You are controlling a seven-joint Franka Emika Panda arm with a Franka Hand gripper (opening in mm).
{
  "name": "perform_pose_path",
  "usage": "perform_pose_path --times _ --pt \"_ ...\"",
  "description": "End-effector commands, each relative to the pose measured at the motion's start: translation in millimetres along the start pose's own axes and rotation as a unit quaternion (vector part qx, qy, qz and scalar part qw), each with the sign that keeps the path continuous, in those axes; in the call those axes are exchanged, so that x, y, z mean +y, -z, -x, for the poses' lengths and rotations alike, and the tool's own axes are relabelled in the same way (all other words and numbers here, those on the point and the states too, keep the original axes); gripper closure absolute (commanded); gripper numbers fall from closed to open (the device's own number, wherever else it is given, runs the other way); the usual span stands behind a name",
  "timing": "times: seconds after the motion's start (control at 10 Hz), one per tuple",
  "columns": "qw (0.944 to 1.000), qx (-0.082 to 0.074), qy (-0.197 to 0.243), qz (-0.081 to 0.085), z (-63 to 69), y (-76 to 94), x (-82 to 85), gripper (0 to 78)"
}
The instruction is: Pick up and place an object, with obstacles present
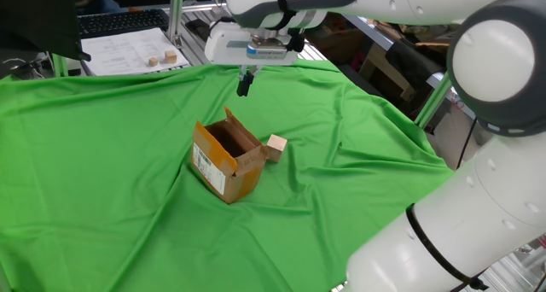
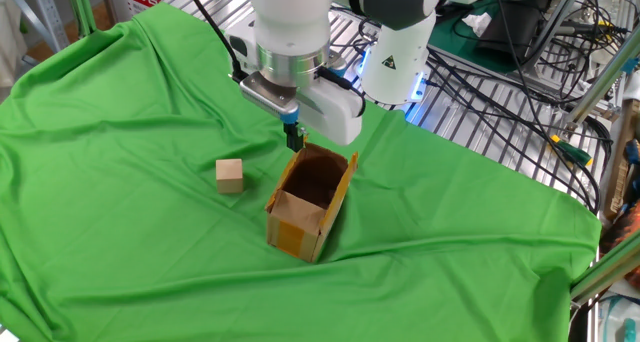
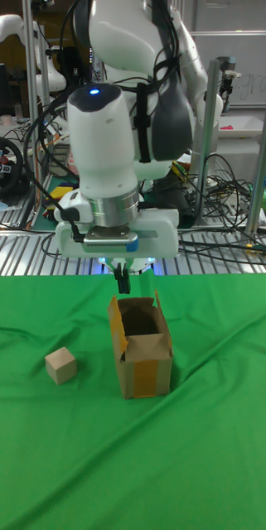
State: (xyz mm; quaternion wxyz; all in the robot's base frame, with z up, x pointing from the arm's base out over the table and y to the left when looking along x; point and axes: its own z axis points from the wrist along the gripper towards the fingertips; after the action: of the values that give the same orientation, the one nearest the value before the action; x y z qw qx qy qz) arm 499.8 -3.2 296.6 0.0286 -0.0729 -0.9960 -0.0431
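The small light-tan wooden cube (image 1: pixel 276 144) (image 2: pixel 229 174) (image 3: pixel 61 364) rests on the green cloth beside the cardboard box. The brown box (image 1: pixel 225 158) (image 2: pixel 310 203) (image 3: pixel 141 345) stands with its flaps raised and a white label on one side. My gripper (image 1: pixel 245 84) (image 2: pixel 293 137) (image 3: pixel 123 282) hangs in the air above and behind the box, fingers pointing down and pressed together, with nothing between them. It is well apart from the cube.
Green cloth (image 1: pixel 102 155) covers the table, wrinkled in places. Past the cloth's far edge a keyboard, papers and two small blocks (image 1: pixel 162 59) lie on a desk. Metal rails and cables (image 2: pixel 500 82) run along the robot-base side.
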Motion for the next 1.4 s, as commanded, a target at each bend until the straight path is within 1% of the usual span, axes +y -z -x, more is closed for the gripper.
perform_pose_path --times 0.1,0.2,0.4,0.6,0.8,1.0,1.1,1.2,1.3,1.4 --pt "0.9998 0.0 -0.016 0.014 3.2 2.4 -4.0 77.6" --pt "0.9997 -0.001 -0.021 0.011 3.2 2.4 -4.0 77.6" --pt "0.9994 -0.001 -0.032 0.011 3.2 2.4 -4.0 77.6" --pt "0.9993 -0.001 -0.034 0.012 3.2 2.4 -4.0 77.6" --pt "0.9995 -0.002 -0.028 0.012 3.2 2.4 -4.0 77.6" --pt "0.9996 -0.007 -0.023 0.014 3.2 2.4 -3.9 77.6" --pt "0.9997 -0.007 -0.021 0.011 3.2 2.4 -3.9 77.6" --pt "0.999 -0.004 -0.044 -0.002 3.2 2.4 -3.9 77.6" --pt "0.9979 -0.006 -0.063 -0.011 3.2 2.4 -3.9 77.6" --pt "0.9966 -0.004 -0.082 -0.009 3.2 2.4 -3.9 77.6"
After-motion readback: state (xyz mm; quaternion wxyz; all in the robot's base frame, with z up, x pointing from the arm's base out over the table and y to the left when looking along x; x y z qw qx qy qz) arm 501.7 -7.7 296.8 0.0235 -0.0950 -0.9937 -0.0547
